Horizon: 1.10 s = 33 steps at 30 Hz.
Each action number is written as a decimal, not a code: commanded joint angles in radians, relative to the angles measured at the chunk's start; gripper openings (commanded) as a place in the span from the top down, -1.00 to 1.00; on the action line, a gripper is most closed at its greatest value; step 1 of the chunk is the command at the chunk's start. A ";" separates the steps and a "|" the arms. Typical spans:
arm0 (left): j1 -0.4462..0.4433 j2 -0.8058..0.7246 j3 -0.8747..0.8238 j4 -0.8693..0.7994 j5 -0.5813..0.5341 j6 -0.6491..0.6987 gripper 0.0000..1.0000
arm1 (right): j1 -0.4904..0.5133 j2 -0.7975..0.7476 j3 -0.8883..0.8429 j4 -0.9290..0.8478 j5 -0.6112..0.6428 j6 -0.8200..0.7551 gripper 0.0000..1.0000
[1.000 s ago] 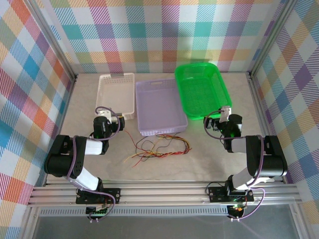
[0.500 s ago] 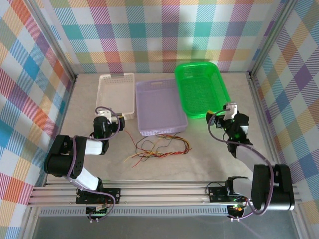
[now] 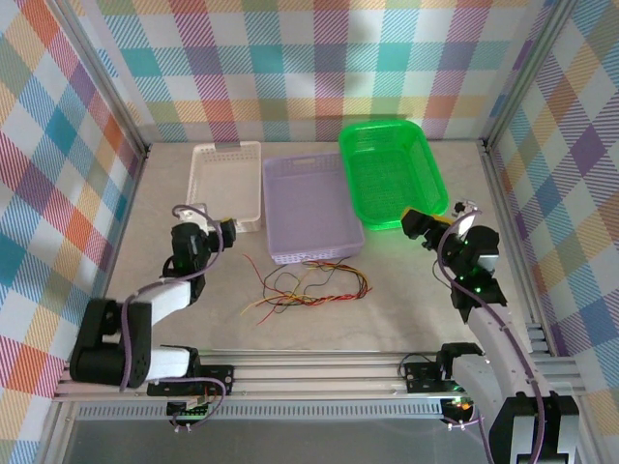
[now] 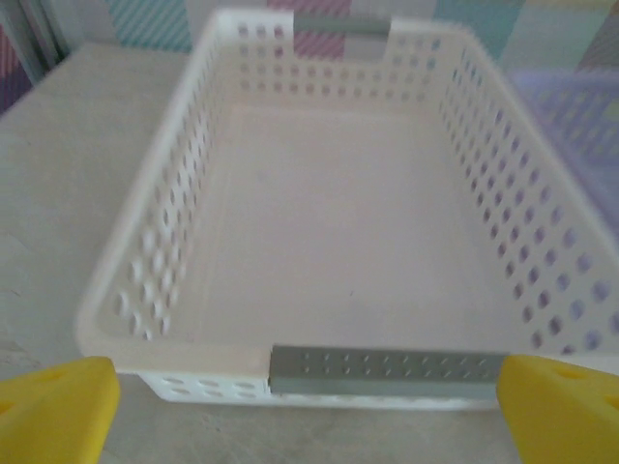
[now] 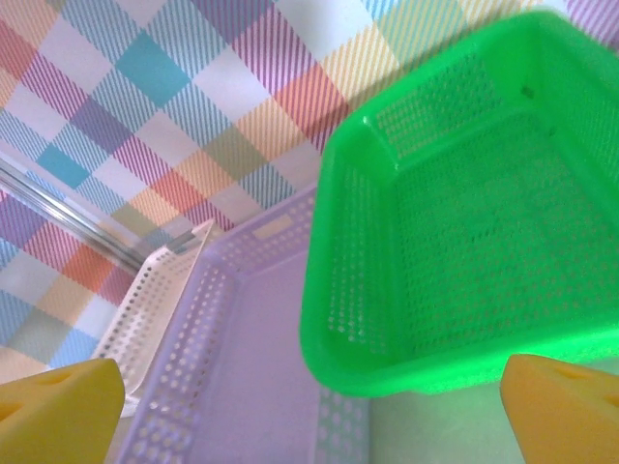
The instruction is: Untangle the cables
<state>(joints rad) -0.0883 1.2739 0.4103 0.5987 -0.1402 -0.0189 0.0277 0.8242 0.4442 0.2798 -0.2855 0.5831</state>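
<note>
Red, black and yellow cables (image 3: 308, 287) lie tangled just near of the purple basket (image 3: 311, 208), long axis left-right; left gripper (image 3: 219, 230) and right gripper (image 3: 416, 224), both wide open and empty, flank them farther back; left looks marginally nearer.

left gripper (image 3: 215, 226) spread wide, right gripper (image 3: 420, 223) likewise
</note>
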 commanded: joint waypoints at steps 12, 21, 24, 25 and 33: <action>0.006 -0.462 0.305 -0.859 -0.006 -0.541 -1.00 | 0.116 0.035 0.200 -0.403 -0.020 -0.052 -0.99; 0.005 -0.584 0.404 -1.165 0.143 -0.659 -1.00 | 0.373 0.087 0.234 -0.592 0.187 -0.091 -0.99; 0.003 -0.568 0.420 -1.247 0.150 -0.603 -1.00 | 0.452 0.119 0.239 -0.657 0.273 -0.086 -0.99; 0.003 -0.561 0.424 -1.274 0.145 -0.587 -1.00 | 0.475 0.126 0.229 -0.662 0.289 -0.077 -0.99; -0.023 -0.490 0.448 -1.352 0.182 -0.528 -1.00 | 0.611 0.233 0.194 -0.679 0.370 0.006 -0.99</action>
<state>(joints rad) -0.0975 0.7765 0.8314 -0.6975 0.0086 -0.5858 0.6044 1.0264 0.6498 -0.3691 0.0223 0.5449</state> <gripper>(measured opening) 0.999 0.996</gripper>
